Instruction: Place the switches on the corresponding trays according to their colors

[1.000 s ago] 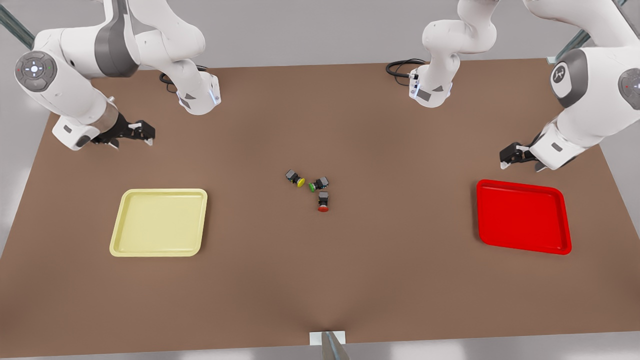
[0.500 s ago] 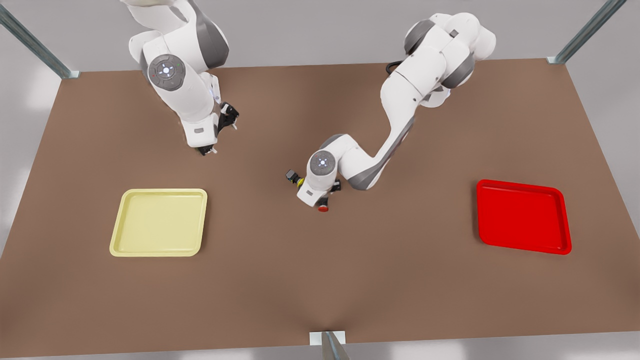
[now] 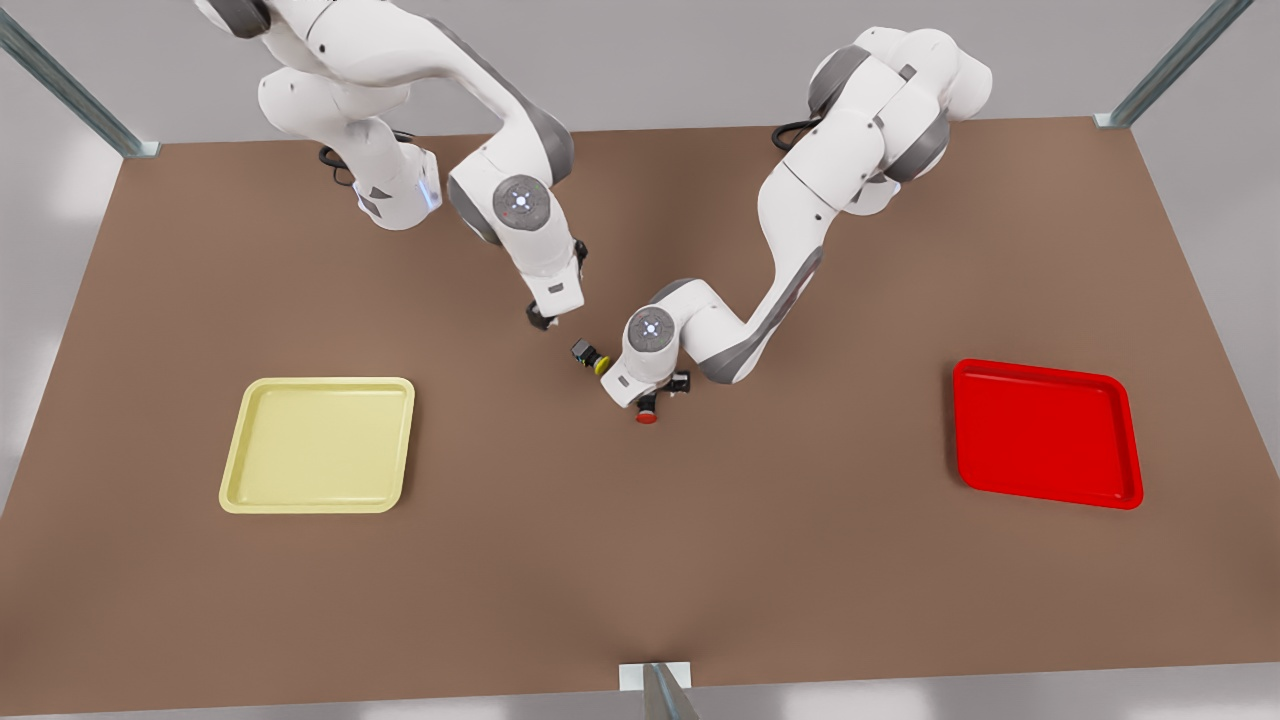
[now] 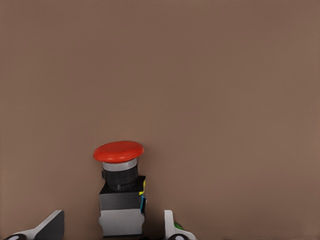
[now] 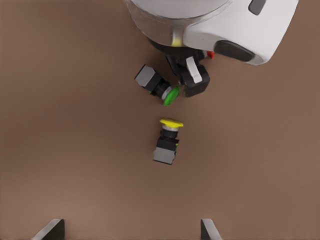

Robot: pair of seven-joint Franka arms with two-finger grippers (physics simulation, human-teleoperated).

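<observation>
**Crowded cluster: the nearby green switch is the main hazard**

The left gripper (image 4: 111, 221) sits low over the red switch (image 4: 120, 187). Its fingers are spread wide, one on each side of the dark body, with a gap showing on both sides, so nothing is gripped yet. The red switch lies on its side on the table (image 3: 800, 560), with its cap pointing away from the gripper.

The green switch (image 5: 159, 85) lies just beside the red switch. In the right wrist view its cap is almost against one finger of the left gripper. When the jaws close, that finger may nudge the green switch or drag it along. The green switch matches neither tray, so it should stay where it is.

The red switch's body is small and boxy under a round cap. If the pinch lands near the cap instead of on the flat sides, the switch could twist or squirt out.

The right gripper (image 3: 541, 318), also wide open, hovers above the yellow switch (image 5: 167, 140), which lies near the red switch on the far side of the green one. Both wrists work close together here, so if the right arm descends while the left arm lifts, they could collide.

Both trays are well away from the red switch. The red tray (image 3: 1040, 370) is towards the front view's right and the yellow tray (image 3: 318, 382) towards its left. A weak grip could therefore drop a switch on the long carry.
</observation>
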